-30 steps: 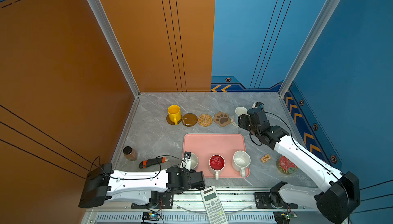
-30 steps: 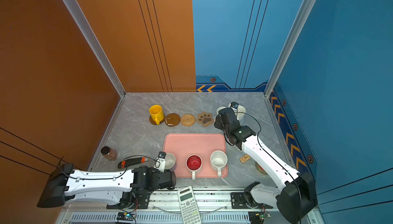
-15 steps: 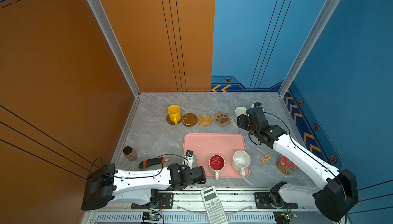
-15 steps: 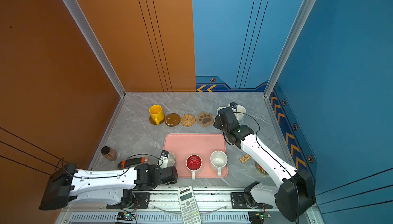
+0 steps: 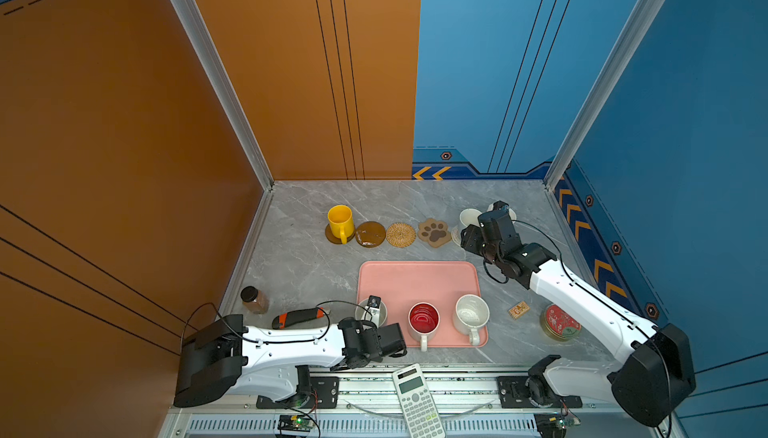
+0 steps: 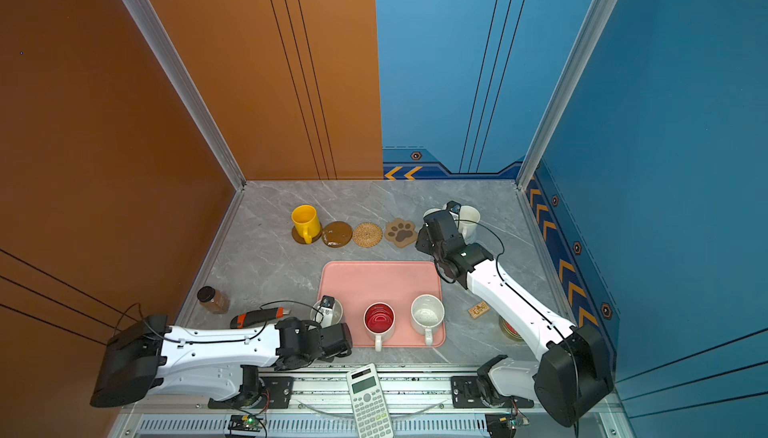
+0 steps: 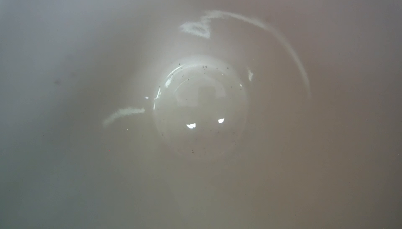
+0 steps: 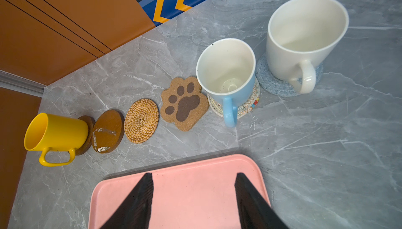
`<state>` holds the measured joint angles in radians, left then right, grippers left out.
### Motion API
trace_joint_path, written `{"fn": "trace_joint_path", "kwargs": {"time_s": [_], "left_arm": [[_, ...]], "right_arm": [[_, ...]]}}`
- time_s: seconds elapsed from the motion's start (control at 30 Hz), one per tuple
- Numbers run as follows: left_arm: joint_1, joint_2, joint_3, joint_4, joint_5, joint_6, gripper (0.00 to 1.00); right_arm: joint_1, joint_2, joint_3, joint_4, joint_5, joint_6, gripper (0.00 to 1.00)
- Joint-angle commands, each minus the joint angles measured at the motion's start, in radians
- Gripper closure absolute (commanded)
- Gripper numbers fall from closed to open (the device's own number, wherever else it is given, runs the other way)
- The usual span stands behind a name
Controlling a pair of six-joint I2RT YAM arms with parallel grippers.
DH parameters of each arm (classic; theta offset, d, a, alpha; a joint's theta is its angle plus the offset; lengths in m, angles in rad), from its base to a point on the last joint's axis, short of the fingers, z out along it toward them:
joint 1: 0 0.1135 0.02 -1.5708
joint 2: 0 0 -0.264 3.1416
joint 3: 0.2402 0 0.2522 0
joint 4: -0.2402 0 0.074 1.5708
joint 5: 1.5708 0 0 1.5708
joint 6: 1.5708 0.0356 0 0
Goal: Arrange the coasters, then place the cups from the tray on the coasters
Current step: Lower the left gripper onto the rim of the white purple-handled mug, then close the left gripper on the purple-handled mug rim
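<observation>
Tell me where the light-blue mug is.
On the table's right side; in the right wrist view the light-blue mug stands on the white woven coaster, between the paw coaster and the plain white mug.

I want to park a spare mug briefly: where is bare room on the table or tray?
Free: the tray's far half, between the coaster row and its three mugs; the marble left of the tray, between the yellow mug and the jar. Crowded: the tray's near edge, where the left gripper is at a mug.
</observation>
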<state>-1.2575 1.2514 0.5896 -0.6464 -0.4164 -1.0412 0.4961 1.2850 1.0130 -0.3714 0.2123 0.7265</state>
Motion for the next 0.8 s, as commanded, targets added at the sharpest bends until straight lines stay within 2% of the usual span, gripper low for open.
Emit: {"fn": "trace_joint_path", "kwargs": {"time_s": [0.0,0.2,0.43,0.77], "left_arm": [[0.013,0.015,0.017,-0.003,0.014,0.011,0.59],[0.018,0.010,0.018,-0.003,0.014,0.013,0.72],[0.025,-0.006,0.015,-0.003,0.016,0.013,0.98],[0.035,-0.052,0.019,-0.004,0.023,0.011,1.00]], "right_arm": [[-0.005,0.007,0.017,0.018,-0.005,0.005,0.41],[-0.005,0.012,0.016,0.018,-0.003,0.006,0.41],[-0.005,0.016,0.018,0.018,-0.006,0.005,0.41],[-0.005,0.015,0.018,0.018,-0.008,0.002,0.41]]}}
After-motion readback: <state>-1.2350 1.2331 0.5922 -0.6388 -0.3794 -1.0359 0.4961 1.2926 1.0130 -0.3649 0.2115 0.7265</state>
